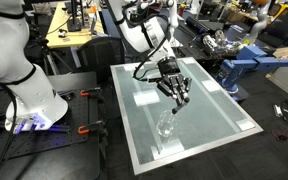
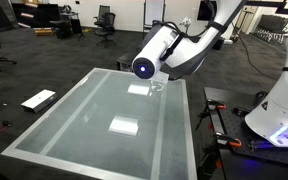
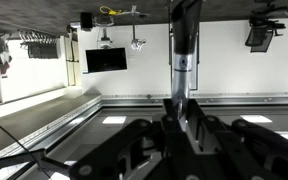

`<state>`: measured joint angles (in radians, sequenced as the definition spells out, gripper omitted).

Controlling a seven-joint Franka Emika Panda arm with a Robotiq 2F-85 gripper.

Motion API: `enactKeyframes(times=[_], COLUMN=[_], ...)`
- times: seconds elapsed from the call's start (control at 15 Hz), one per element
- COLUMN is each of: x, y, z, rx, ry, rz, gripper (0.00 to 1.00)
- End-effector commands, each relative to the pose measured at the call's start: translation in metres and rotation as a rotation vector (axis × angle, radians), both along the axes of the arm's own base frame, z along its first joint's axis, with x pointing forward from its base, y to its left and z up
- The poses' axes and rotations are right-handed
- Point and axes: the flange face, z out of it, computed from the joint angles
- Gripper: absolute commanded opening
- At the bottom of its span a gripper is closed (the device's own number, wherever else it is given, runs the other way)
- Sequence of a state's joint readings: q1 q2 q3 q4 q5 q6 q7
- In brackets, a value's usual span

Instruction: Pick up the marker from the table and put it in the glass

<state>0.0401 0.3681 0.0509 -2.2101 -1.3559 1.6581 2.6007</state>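
Observation:
My gripper (image 3: 184,118) is shut on the marker (image 3: 183,55), a thin grey stick that pokes out from between the fingers in the wrist view. In an exterior view the gripper (image 1: 176,98) hangs tilted over the pale glossy table (image 1: 224,112), just above the clear glass (image 1: 165,126), which stands upright. In an exterior view the arm's wrist hides the fingers; the glass (image 2: 156,87) shows faintly beside it on the table (image 2: 74,115). The glass is out of the wrist view.
White light reflections lie on the table (image 2: 124,126) (image 1: 144,98). A wooden workbench (image 1: 69,38) and blue equipment (image 1: 246,62) stand behind. The robot base (image 1: 24,90) and a black stand flank the table's side.

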Motion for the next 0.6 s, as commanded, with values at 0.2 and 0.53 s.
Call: enactKeyframes(times=[0.2,0.53], x=[0.001,-0.002], y=[-0.003,-0.002], z=[-0.024,-0.037], rx=[0.044,0.047], ry=[0.028,0.052], rz=[0.009,0.01], gripper=[0.05,0.05])
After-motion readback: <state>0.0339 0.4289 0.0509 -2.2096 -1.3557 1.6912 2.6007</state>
